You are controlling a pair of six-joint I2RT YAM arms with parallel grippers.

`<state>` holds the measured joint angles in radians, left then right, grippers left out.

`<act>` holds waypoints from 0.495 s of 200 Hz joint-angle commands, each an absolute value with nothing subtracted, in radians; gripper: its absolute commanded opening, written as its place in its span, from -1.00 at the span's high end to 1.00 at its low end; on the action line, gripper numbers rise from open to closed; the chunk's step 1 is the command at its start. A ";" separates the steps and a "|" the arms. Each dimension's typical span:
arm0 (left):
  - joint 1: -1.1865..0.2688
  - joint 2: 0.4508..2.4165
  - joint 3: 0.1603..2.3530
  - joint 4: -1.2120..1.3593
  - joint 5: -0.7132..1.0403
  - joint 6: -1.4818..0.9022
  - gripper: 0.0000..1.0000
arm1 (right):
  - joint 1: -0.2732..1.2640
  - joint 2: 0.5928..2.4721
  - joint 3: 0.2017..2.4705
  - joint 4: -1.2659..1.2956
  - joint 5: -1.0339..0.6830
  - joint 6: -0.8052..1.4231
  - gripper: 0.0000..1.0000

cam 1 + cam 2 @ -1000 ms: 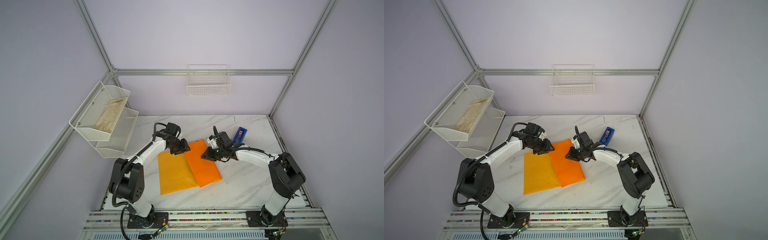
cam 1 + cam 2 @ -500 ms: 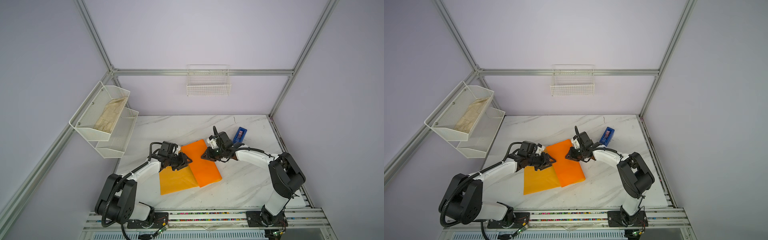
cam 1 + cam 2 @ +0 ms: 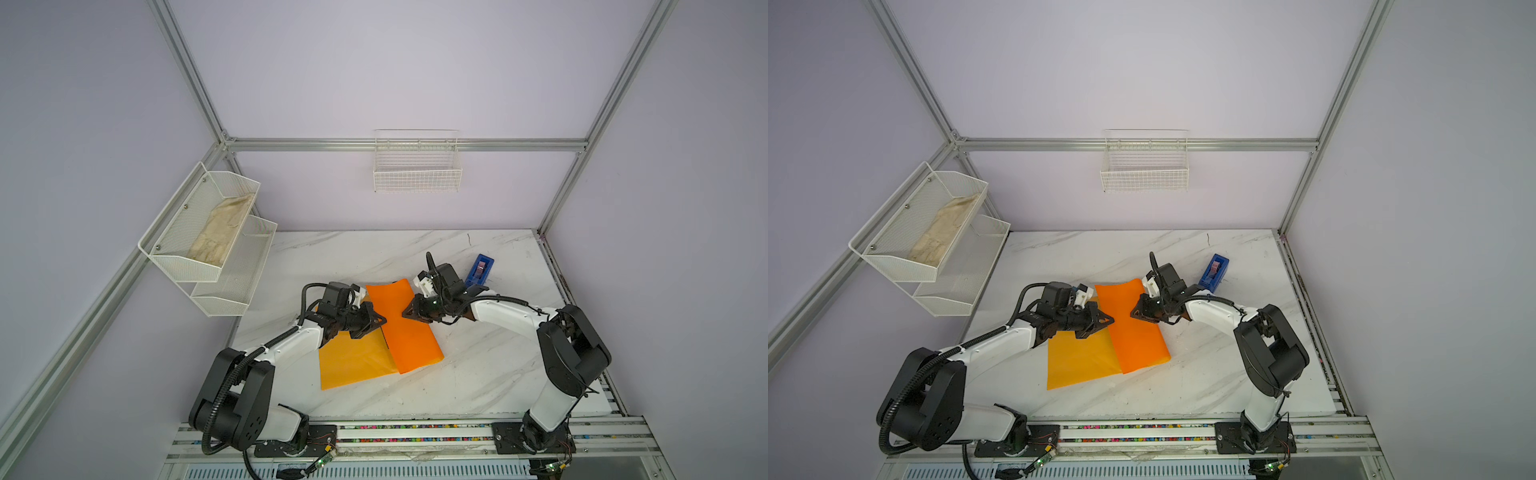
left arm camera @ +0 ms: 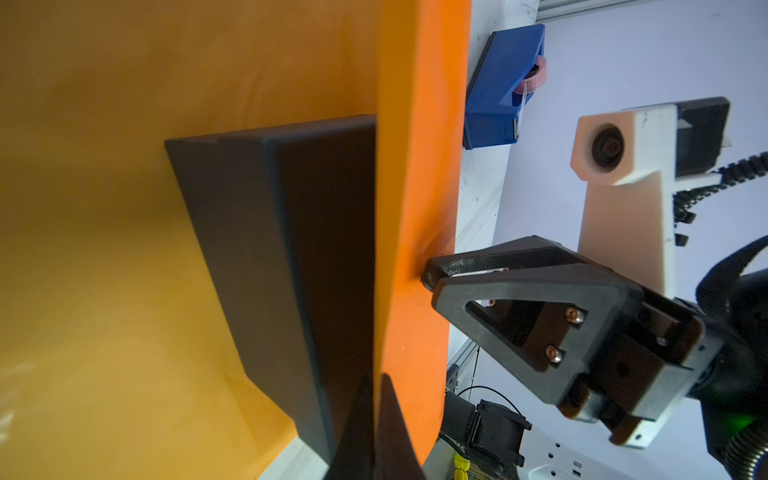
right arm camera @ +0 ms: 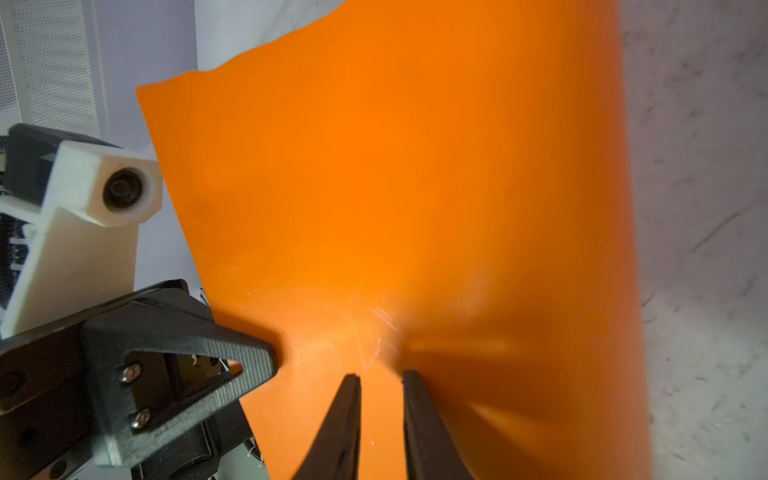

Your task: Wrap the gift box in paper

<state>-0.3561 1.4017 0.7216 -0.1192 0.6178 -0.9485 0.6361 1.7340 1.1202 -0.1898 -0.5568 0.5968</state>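
The orange-yellow paper [image 3: 353, 357] lies on the marble table, with one half folded up into an orange flap [image 3: 409, 332] that hides the gift box in both top views. In the left wrist view the dark gift box [image 4: 282, 257] sits on the paper under that flap [image 4: 415, 187]. My left gripper [image 4: 376, 415] is shut on the flap's free edge, beside the box; the top views show it too [image 3: 380, 321]. My right gripper [image 5: 378, 376] has a narrow gap between its fingers, and its tips press the flap's outer face [image 5: 395, 187] from the opposite side [image 3: 1133, 313].
A blue tape dispenser [image 3: 480, 268] stands just behind the right wrist. A white wire shelf holding a beige cloth [image 3: 220, 232] hangs on the left wall. A wire basket [image 3: 417, 166] hangs on the back wall. Bare marble table [image 3: 457, 374] lies in front.
My left arm swung from the flap's far left corner toward the front, to the flap's left edge, and its jaws closed on it. The right gripper stayed put on the flap.
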 commanded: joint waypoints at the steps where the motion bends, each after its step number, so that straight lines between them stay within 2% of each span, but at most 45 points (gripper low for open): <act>1: -0.360 1.374 0.710 -0.173 0.579 -0.901 1.00 | 0.649 1.743 1.151 -0.252 -0.538 0.586 0.50; 33: -0.341 1.401 0.784 -0.299 0.524 -0.804 1.00 | 0.621 1.690 1.201 -0.291 -0.463 0.595 0.32; 99: -0.327 1.536 0.941 -0.434 0.472 -0.664 1.00 | 0.505 1.675 1.144 -0.292 -0.409 0.585 0.29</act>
<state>-0.3386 1.4902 0.8482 -0.3481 0.5373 -0.7471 0.5117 1.6699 1.1675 -0.2588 -0.4454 0.5957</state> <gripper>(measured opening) 0.047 0.354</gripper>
